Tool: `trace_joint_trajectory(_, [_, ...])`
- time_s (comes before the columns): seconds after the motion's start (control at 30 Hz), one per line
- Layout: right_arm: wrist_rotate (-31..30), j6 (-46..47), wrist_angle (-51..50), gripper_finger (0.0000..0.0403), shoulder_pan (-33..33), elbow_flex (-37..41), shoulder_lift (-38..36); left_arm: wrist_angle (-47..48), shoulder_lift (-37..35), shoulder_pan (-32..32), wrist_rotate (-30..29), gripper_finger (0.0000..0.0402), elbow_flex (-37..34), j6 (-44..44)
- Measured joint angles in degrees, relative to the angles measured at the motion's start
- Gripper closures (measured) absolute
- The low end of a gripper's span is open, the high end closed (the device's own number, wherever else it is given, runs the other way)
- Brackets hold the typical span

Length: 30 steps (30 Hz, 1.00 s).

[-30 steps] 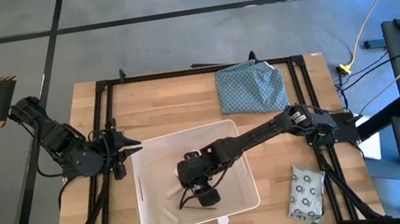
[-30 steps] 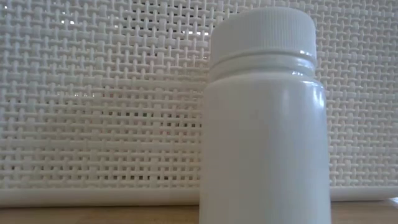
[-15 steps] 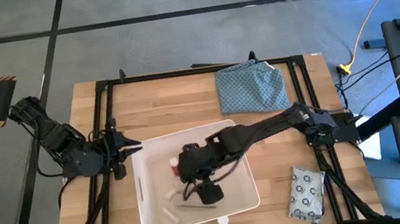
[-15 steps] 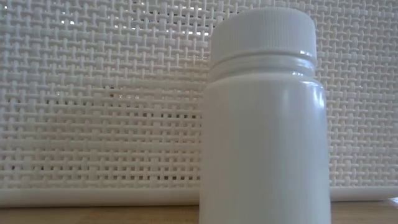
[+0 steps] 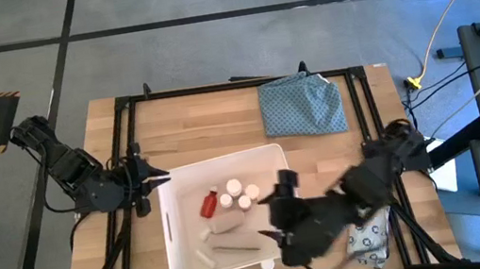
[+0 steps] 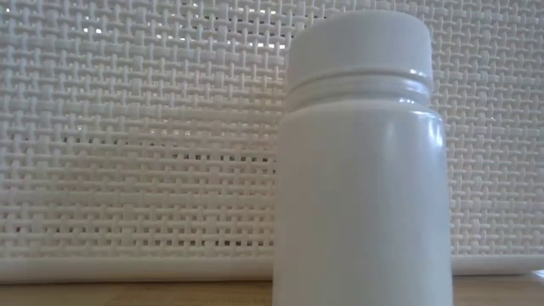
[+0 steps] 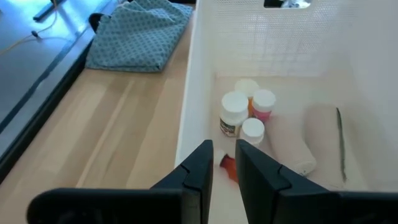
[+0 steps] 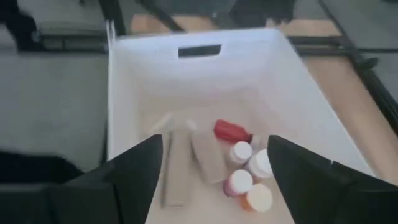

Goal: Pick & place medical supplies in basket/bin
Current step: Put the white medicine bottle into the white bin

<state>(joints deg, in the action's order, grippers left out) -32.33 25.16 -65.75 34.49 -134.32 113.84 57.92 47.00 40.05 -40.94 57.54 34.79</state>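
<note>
The white basket/bin (image 5: 182, 258) stands on the table's near middle. In it lie a red bottle (image 5: 206, 203), four small white bottles (image 5: 242, 194), white tubes (image 5: 205, 254) and a pale roll (image 5: 226, 222). One more white bottle (image 6: 361, 161) stands upright on the table against the tub's woven near wall (image 6: 136, 144). The ring-print packet (image 5: 370, 237) lies at the near right, partly under my right arm. My right gripper (image 8: 214, 180) hangs open, raised above the tub's right part, holding nothing. My left gripper (image 7: 224, 165) waits at the tub's far left corner, fingers a narrow gap apart.
A blue-green patterned cloth (image 5: 303, 106) lies bunched at the table's far right. A black frame (image 5: 233, 85) runs around the table top. Bare wood (image 5: 201, 126) shows between the tub and the far edge.
My right gripper has risen out of the tub and drawn back toward the table's right and near edges, turning as it went. The bottles, tubes and roll on the tub's floor, which the arm covered before, now show.
</note>
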Motion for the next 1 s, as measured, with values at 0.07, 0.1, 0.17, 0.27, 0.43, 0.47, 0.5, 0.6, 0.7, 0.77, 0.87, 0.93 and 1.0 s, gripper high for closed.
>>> trace_joint_trajectory(0.07, [-1.22, 5.2, -0.78, 0.0111, 2.16, 0.02, -0.55, 0.05, 0.01, 0.0, 0.9, 0.0341, 0.0, 0.0])
trace_joint_trajectory(0.1, [-1.43, 8.29, -0.95, 0.0111, 3.06, 0.04, -0.56, 0.01, 0.0, 0.02, 1.38, 0.0342, 0.0, 0.0])
trace_joint_trajectory(0.17, [-1.5, 14.53, -1.2, 0.0111, 5.0, 0.09, -0.5, 0.08, 0.02, 0.02, 2.69, 0.0343, 0.0, 0.0])
trace_joint_trajectory(0.27, [-0.6, 22.57, -1.68, 0.0111, 7.45, 0.49, 0.2, 0.12, 0.02, 0.02, 5.22, 0.0341, 0.0, 0.0])
trace_joint_trajectory(0.43, [0.0, 33.57, -2.28, 0.0111, 11.91, 0.68, 1.81, 0.14, 0.01, 0.02, 7.85, 0.0343, 0.0, 0.38])
trace_joint_trajectory(0.47, [-0.09, 35.34, -2.36, 0.0111, 12.9, 0.64, 2.03, 0.12, 0.0, 0.02, 8.11, 0.0344, 0.0, 0.4])
trace_joint_trajectory(0.5, [-0.2, 37.78, -2.58, 0.0111, 13.67, 0.55, 2.46, 0.14, 0.02, 0.02, 8.48, 0.0345, 0.0, 0.42])
trace_joint_trajectory(0.6, [-0.61, 46.34, -4.05, 0.0111, 15.67, 0.64, 4.28, 0.14, 0.0, 0.02, 9.73, 0.0345, 0.0, 0.43])
trace_joint_trajectory(0.7, [-0.42, 55.88, -5.05, 0.0111, 16.46, 0.67, 5.85, 0.14, 0.0, 0.02, 10.75, 0.0345, 0.0, 0.46])
trace_joint_trajectory(0.77, [-0.03, 61.58, -5.71, 0.0111, 16.51, 0.61, 7.27, 0.14, 0.02, 0.02, 10.75, 0.0347, 0.0, 0.44])
trace_joint_trajectory(0.87, [1.0, 66.33, -5.8, 0.0111, 16.45, 0.61, 10.73, 0.14, 0.01, -0.04, 10.65, 0.0348, 0.0, 0.45])
trace_joint_trajectory(0.93, [1.12, 67.15, -5.07, 0.0112, 16.19, 0.66, 13.24, 0.14, 0.02, -0.04, 10.58, 0.0348, 0.0, 0.46])
trace_joint_trajectory(1.0, [1.13, 68.41, -3.84, 0.0112, 15.52, 0.66, 15.75, 0.14, 0.02, -0.04, 10.52, 0.0347, 0.0, 0.28])
